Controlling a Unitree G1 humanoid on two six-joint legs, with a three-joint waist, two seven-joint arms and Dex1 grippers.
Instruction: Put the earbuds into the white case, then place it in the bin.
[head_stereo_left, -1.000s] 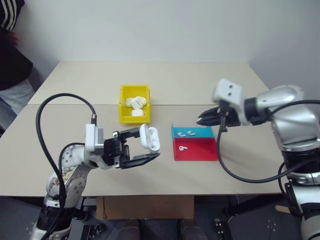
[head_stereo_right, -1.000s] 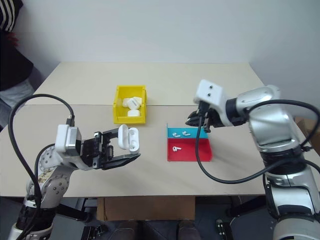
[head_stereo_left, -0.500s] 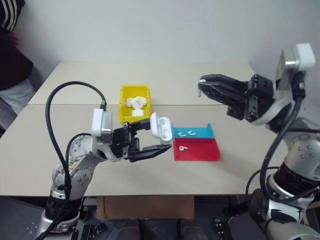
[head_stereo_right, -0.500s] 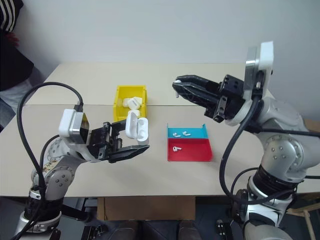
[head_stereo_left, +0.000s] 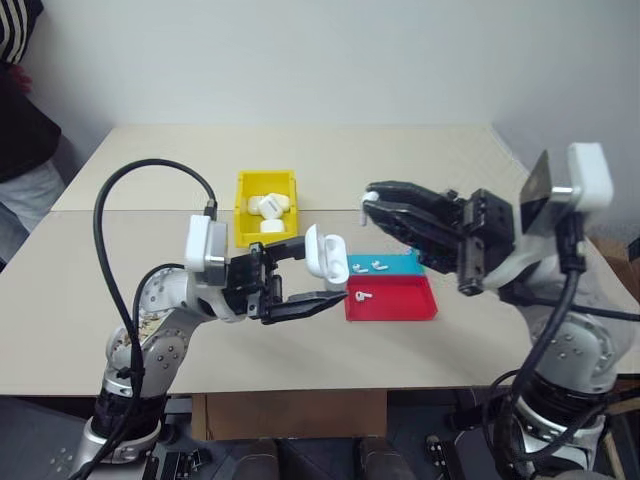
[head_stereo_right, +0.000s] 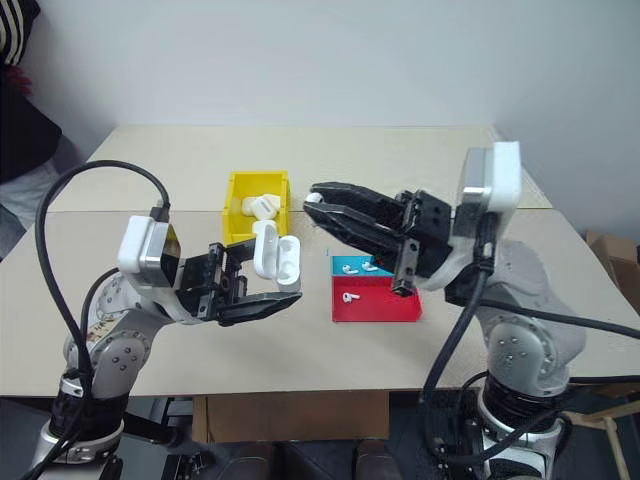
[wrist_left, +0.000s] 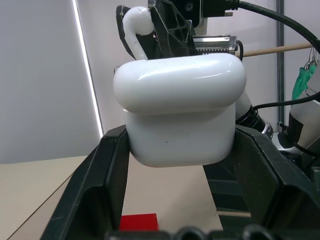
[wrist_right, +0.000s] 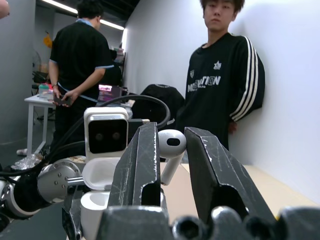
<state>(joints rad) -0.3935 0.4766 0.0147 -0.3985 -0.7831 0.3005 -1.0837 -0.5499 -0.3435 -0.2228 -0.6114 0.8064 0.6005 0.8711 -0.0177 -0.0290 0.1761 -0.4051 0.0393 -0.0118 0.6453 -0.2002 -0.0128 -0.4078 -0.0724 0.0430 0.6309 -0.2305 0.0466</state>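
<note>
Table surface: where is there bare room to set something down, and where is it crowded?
Bare: the table behind the yellow bin, and the near-left corner. Crowded: the middle, where the open white case and earbud meet beside the blue tray and red tray.

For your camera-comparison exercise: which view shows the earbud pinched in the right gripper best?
The right wrist view: the earbud sits large between the right gripper fingers. Both eye views show it as a small white speck at the fingertips; the left wrist view shows it behind the white case.
</note>
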